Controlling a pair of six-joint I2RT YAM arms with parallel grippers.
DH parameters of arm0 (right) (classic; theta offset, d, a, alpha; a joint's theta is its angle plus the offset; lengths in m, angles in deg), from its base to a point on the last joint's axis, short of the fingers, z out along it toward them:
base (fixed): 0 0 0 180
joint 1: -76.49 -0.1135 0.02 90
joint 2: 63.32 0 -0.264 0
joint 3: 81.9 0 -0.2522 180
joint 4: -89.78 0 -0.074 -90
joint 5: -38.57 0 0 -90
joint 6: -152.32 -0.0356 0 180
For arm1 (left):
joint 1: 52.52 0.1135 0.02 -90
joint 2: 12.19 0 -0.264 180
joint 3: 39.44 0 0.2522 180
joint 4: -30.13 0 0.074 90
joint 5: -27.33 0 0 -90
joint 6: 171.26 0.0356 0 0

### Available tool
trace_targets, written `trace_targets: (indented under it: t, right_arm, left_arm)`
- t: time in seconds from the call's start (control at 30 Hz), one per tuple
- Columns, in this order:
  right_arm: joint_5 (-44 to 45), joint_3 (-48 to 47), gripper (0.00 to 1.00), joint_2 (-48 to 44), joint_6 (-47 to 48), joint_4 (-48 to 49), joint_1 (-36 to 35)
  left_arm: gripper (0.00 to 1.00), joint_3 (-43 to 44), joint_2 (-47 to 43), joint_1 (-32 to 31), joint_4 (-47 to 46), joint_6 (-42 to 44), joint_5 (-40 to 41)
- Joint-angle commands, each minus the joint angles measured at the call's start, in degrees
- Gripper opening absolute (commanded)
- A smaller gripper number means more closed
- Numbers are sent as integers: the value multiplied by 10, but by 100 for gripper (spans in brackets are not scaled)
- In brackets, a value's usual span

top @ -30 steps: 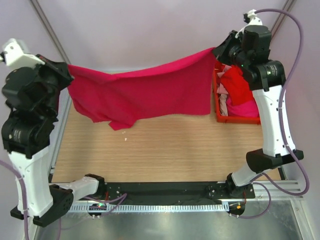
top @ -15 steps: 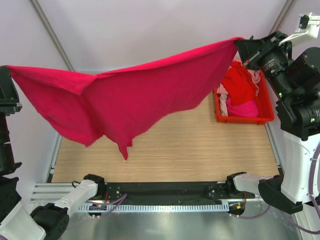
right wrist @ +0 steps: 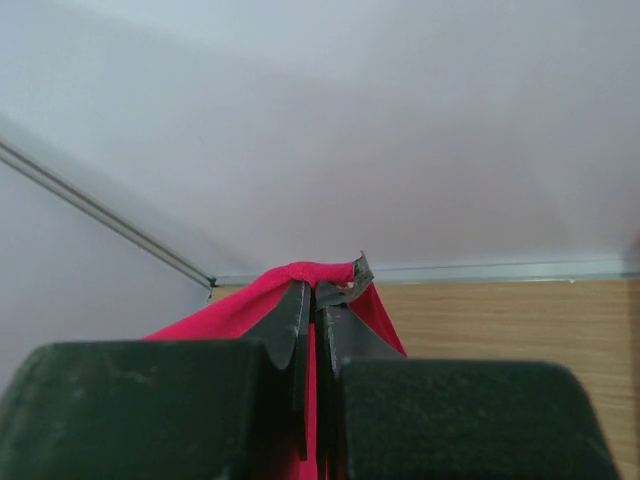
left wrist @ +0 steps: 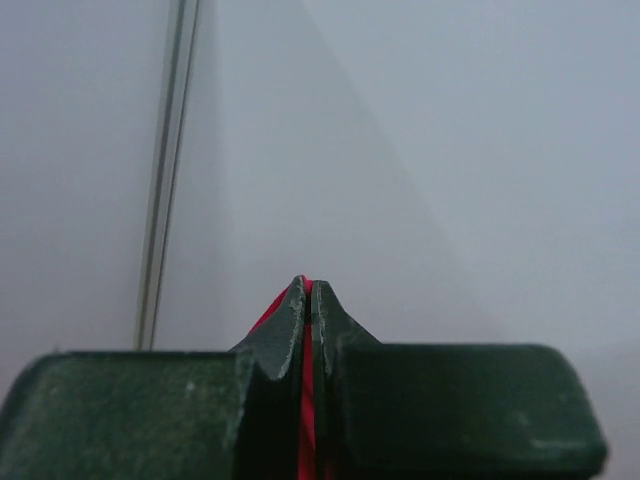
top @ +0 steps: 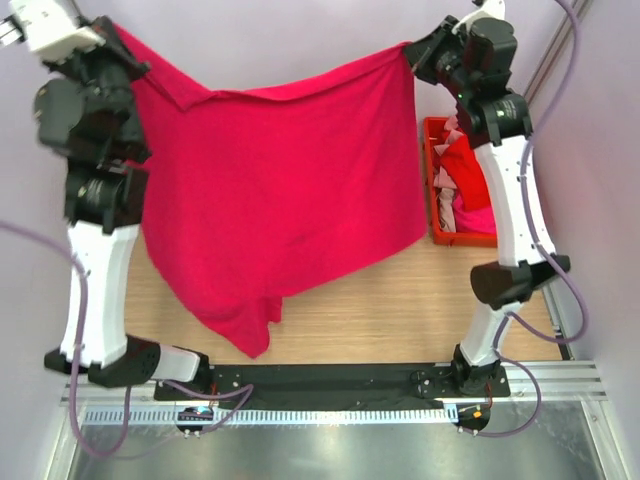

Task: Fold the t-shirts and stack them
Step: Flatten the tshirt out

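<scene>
A crimson-magenta t-shirt point(top: 270, 190) hangs spread in the air between both arms, its lower edge draping down to the near part of the wooden table point(top: 400, 300). My left gripper point(top: 122, 42) is shut on its upper left corner; in the left wrist view a thin strip of the cloth point(left wrist: 307, 420) shows between the closed fingers point(left wrist: 275, 340). My right gripper point(top: 412, 52) is shut on the upper right corner; in the right wrist view the cloth point(right wrist: 290, 285) bunches over the fingertips point(right wrist: 290, 320). More red and pink shirts point(top: 465, 185) lie heaped in the bin.
A rigid red plastic bin point(top: 438, 232) stands at the table's right edge, just behind the right arm. The hanging shirt hides most of the table's left and middle. A metal rail point(top: 330, 415) runs along the near edge by the arm bases.
Both arms have swung back inward and up. The shirt, which was stretched wide and billowing, now hangs as a tall sheet with its lower edge near the table front.
</scene>
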Motion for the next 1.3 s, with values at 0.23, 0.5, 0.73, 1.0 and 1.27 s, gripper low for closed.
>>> trace_targets:
  t: [0.23,0.5,0.73,1.0,1.27]
  right_arm:
    - [-24,-137,1,90,-59,118,30]
    - [-57,6,1,24,-75,74,56]
    - [-84,280,1,-98,-81,23,56]
    - [-163,622,1,-245,-75,-4,49]
    - [-181,817,1,-311,-57,-40,37]
  left_arm:
    - [1,182,183,7,-199,145,28]
    - [1,-16,43,10,-170,63,35]
    - [0,-348,-211,9,-51,-62,61]
    - [0,-620,-556,9,324,-357,83]
    - [1,-660,-701,9,502,-512,29]
